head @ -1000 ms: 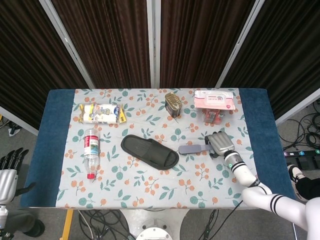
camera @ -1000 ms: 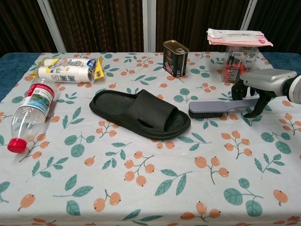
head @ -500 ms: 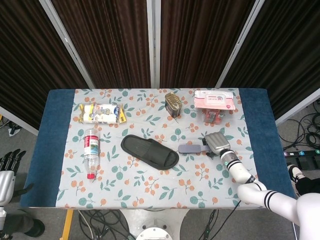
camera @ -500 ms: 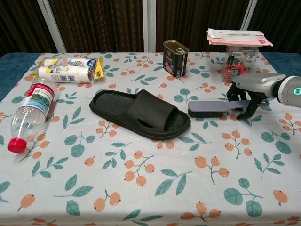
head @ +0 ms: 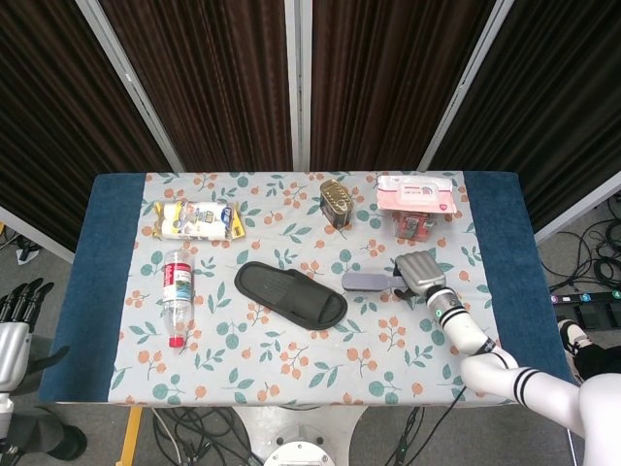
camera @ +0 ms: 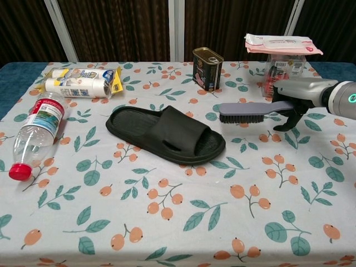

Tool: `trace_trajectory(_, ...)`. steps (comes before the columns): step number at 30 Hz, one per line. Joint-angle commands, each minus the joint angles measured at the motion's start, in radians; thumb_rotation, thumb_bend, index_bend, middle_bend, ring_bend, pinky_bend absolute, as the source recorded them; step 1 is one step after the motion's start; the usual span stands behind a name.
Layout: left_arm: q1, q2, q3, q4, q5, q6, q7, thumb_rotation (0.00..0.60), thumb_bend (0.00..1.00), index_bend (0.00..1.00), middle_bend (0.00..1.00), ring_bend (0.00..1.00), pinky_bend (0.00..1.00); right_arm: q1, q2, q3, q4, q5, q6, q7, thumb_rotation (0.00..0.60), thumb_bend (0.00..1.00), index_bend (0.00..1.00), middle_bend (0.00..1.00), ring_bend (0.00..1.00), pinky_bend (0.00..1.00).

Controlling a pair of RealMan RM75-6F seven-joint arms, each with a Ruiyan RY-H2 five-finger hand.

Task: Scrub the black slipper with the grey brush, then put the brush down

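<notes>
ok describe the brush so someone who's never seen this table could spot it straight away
Start at the black slipper in the middle of the floral tablecloth, then look just to its right. The grey brush is there, a long flat bar, bristles down, lifted off the cloth with its handle in the right hand. Nothing else on the table is held or grey.

Brush (camera: 248,111) in my right robot hand (camera: 297,95), just right of the slipper (camera: 166,133), bottle (camera: 33,134) far left on the desk (camera: 239,222).
</notes>
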Motion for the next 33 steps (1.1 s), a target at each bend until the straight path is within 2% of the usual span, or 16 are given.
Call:
trace_trajectory(1,-0.045,0.016,-0.016,-0.011,0.041,-0.023,-0.017,0.600,0.13,0.16,0.18,0.10,0.15,-0.011,0.040,0.010,-0.047,-0.050,0.047,0.037,0.600,0.21,1.00,0.96,1.00,1.00)
trace_trajectory(5,-0.129,0.036,-0.035,-0.036,0.105,-0.077,-0.028,0.600,0.15,0.16,0.18,0.10,0.15,-0.015,0.122,0.024,-0.138,-0.090,0.080,0.060,0.600,0.23,1.00,0.97,1.00,1.00)
trace_trajectory(8,-0.220,0.043,-0.050,-0.048,0.138,-0.171,-0.068,0.600,0.20,0.16,0.18,0.10,0.15,-0.010,0.188,0.044,-0.210,-0.103,0.101,0.057,0.600,0.28,1.00,0.97,1.00,1.00)
trace_trajectory(13,-0.411,0.019,-0.074,-0.042,0.154,-0.405,-0.134,0.600,0.26,0.16,0.18,0.10,0.15,0.005,0.276,0.062,-0.317,-0.090,0.112,-0.002,0.600,0.33,1.00,0.98,1.00,1.00)
trace_trajectory(16,-0.534,-0.047,-0.085,0.019,0.144,-0.557,-0.171,0.600,0.26,0.16,0.18,0.10,0.15,0.023,0.298,0.056,-0.363,-0.054,0.104,-0.076,0.600,0.33,1.00,0.98,1.00,1.00)
trace_trajectory(23,-0.705,-0.224,-0.088,0.196,0.106,-0.756,-0.155,0.600,0.26,0.15,0.17,0.10,0.15,0.066,0.269,0.046,-0.391,0.046,0.092,-0.180,0.600,0.33,1.00,0.98,1.00,1.00)
trace_trajectory(27,-0.768,-0.311,-0.081,0.294,0.081,-0.820,-0.166,0.600,0.26,0.15,0.15,0.09,0.15,0.098,0.229,0.040,-0.368,0.094,0.094,-0.232,0.600,0.33,1.00,0.98,1.00,1.00)
trace_trajectory(33,-0.830,-0.387,-0.061,0.364,0.062,-0.878,-0.192,0.600,0.26,0.14,0.14,0.09,0.15,0.140,0.156,0.025,-0.319,0.135,0.094,-0.285,0.600,0.33,1.00,0.98,1.00,1.00)
